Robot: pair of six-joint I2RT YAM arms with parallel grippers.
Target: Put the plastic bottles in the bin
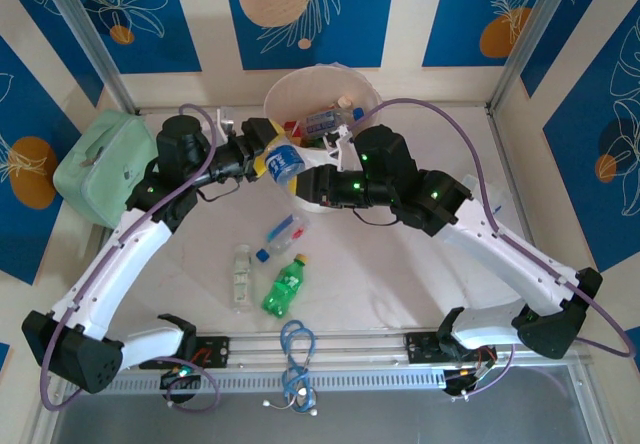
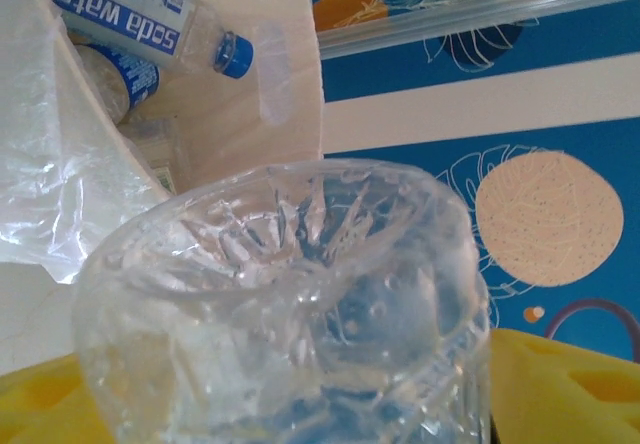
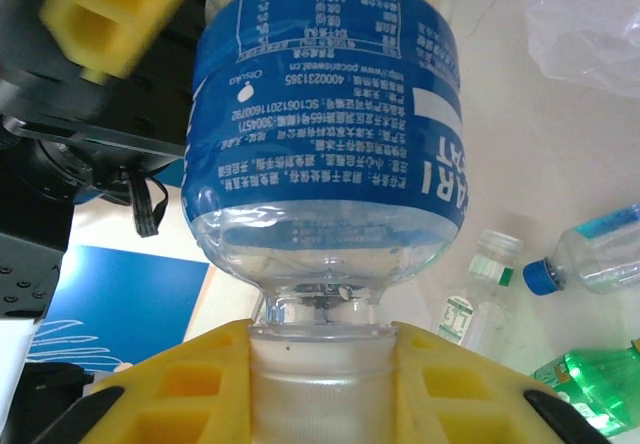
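A clear plastic bottle with a blue label [image 1: 285, 161] hangs between both grippers just in front of the bin [image 1: 275, 99]. My right gripper [image 1: 302, 181] [image 3: 322, 374] is shut on its white cap, and the labelled body [image 3: 320, 134] rises above the yellow fingers [image 3: 150, 394]. My left gripper [image 1: 272, 159] [image 2: 290, 404] stands open around the bottle's ribbed base [image 2: 290, 304], a yellow finger [image 2: 570, 389] on each side. The cream bin's wall [image 2: 270, 84] holds several bottles, among them a soda water one [image 2: 130, 4]. On the table lie a green bottle [image 1: 284, 284] [image 3: 590, 379], a blue-capped clear bottle [image 1: 283, 234] [image 3: 600, 259] and a small clear one [image 1: 241, 274] [image 3: 480, 284].
A mint-green soft case [image 1: 100, 154] sits at the left by the wall. A blue cable [image 1: 297, 354] loops over the front rail between the arm bases. A thin plastic liner [image 2: 50, 164] drapes over the bin's near rim.
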